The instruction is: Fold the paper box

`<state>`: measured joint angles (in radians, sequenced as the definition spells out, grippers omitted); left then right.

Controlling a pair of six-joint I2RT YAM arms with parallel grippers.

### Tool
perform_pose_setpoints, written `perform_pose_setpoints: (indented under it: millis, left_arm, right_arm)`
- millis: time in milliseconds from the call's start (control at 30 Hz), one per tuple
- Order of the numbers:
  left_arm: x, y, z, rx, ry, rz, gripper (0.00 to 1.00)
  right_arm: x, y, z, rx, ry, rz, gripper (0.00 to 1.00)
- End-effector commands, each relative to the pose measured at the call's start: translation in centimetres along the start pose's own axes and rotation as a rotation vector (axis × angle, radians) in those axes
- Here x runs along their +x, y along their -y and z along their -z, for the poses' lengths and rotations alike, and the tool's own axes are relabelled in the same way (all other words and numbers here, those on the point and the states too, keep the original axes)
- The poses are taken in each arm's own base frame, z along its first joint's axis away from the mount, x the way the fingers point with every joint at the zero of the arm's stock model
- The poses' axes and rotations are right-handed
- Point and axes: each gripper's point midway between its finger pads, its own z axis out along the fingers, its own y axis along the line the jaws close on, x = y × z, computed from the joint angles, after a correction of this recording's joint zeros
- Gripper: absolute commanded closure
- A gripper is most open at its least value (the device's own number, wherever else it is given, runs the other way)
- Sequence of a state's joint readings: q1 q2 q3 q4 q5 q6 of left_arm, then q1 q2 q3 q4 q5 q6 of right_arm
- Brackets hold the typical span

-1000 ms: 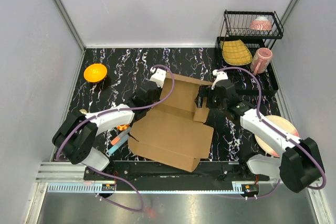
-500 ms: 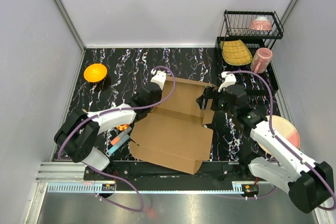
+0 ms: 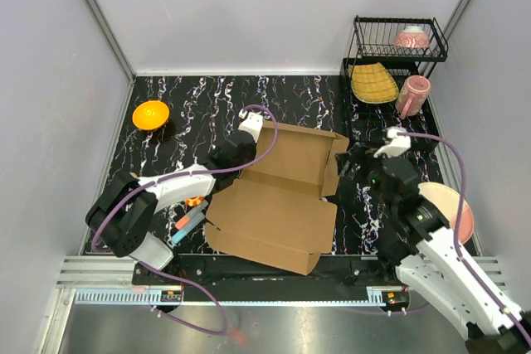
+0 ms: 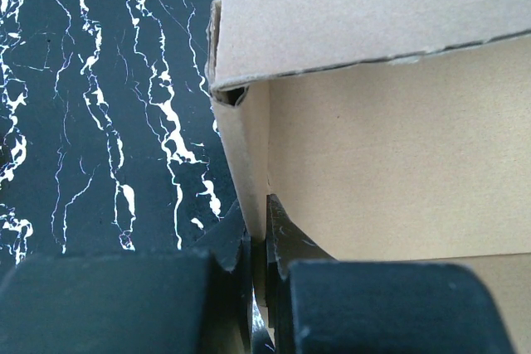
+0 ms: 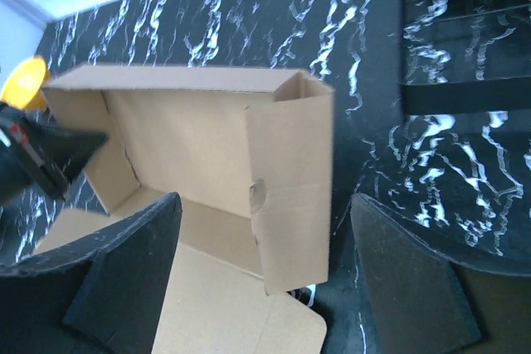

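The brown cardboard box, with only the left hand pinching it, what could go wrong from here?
The left hand is shut on one thin side wall of the brown corrugated cardboard box; a hard pull could crease it or drag the whole box. The right side flap stands free, the open right hand apparently clear of it, so it may flop outward.

two white-and-black arms [image 3: 178, 186], looping purple cables [image 3: 273, 132]

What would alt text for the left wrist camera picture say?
Close up, the left gripper pinches the upright side wall of a brown cardboard box. Another wall stands folded up beyond it, and a black tabletop with white veins lies to the left.
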<state>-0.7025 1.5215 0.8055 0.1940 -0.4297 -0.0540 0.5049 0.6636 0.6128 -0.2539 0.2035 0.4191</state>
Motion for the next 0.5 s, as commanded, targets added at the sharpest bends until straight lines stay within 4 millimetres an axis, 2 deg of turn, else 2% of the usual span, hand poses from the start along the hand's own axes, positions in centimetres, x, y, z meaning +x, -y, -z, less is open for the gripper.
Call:
perform_pose_setpoints:
  millis: [0, 33, 67, 167, 267, 467]
  left_arm:
    - [-0.6, -1.2, 0.4, -0.054, 0.002, -0.040, 1.00]
    - [-0.6, -1.2, 0.4, -0.055, 0.003, -0.038, 1.00]
    - [-0.6, -1.2, 0.4, -0.057, 0.003, -0.038, 1.00]
    - [-0.6, -1.2, 0.5, -0.055, 0.005, -0.036, 1.00]
    - [-0.8, -1.2, 0.6, -0.055, 0.010, -0.030, 1.00]
    - [-0.9, -1.2, 0.7, -0.050, 0.013, -0.023, 1.00]
  right_arm:
    - [-1.7, 3.6, 2.0, 0.193, 0.100, -0.072, 0.14]
    - [-1.5, 4.3, 2.1, 0.229, 0.102, -0.077, 0.16]
    - [-0.4, 4.9, 2.0, 0.259, 0.071, -0.091, 0.17]
    - [2.0, 4.9, 0.9, 0.258, -0.002, -0.112, 0.18]
    - [4.3, 4.2, -0.5, 0.213, -0.073, -0.119, 0.17]
    - [6.9, 3.1, -2.4, 0.140, -0.156, -0.100, 0.16]
